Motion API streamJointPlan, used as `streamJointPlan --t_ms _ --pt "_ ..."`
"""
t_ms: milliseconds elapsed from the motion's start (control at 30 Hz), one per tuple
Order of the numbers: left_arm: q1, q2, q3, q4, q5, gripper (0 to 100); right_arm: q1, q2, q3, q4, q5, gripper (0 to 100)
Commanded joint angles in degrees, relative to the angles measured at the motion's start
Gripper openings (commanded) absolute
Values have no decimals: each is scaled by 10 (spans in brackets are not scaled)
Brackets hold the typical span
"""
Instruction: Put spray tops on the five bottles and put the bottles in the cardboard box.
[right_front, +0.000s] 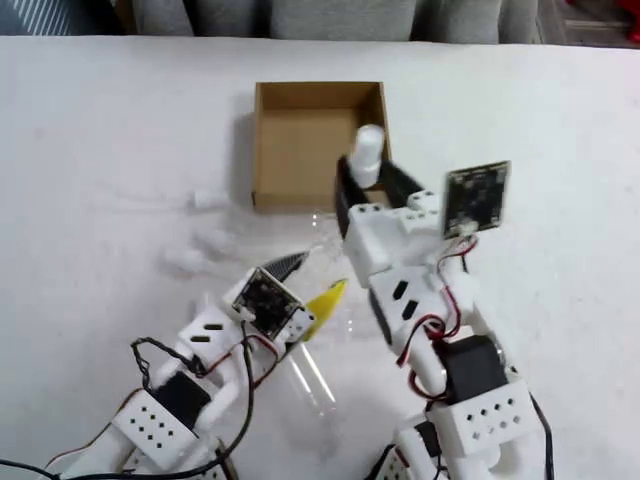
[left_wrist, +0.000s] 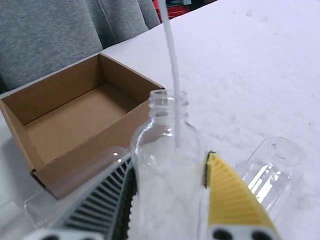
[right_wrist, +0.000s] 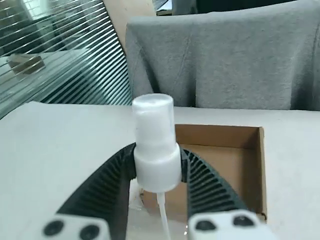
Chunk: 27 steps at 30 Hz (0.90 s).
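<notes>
**High view.** Fixed camera above the table (right_front: 110, 120), looking steeply down. Wide, distant framing: arm bases at the near edge, cardboard box (right_front: 262, 150) toward the far edge.

**Left wrist view.** Camera on the left arm, sighting along the left gripper (left_wrist: 170, 162) (grey and yellow fingers (left_wrist: 227, 195) in the foreground). Angled downward, very near the clear bottle (left_wrist: 165, 150), facing the far edge.

**Right wrist view.** Camera on the right arm, sighting almost level past the right gripper (right_wrist: 157, 156). Very near the spray top (right_wrist: 155, 145), facing the far edge and the grey upholstery (right_wrist: 225, 60) beyond.

**Shared.** The cardboard box appears in all three views.
</notes>
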Motion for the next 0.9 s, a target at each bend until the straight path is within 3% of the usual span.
streamJointPlan --t_ms 0,333,767,867 --pt "-4 -12 -6 -1 -8 39 -21 -7 6 -4 2 15" --pt "-4 -14 -6 -3 -8 39 -22 -7 53 3 -33 15" --pt "-5 -14 -7 -21 -6 39 -24 -7 52 88 -65 19" --pt "-5 -14 -6 -22 -5 39 -26 -7 52 111 -67 65"
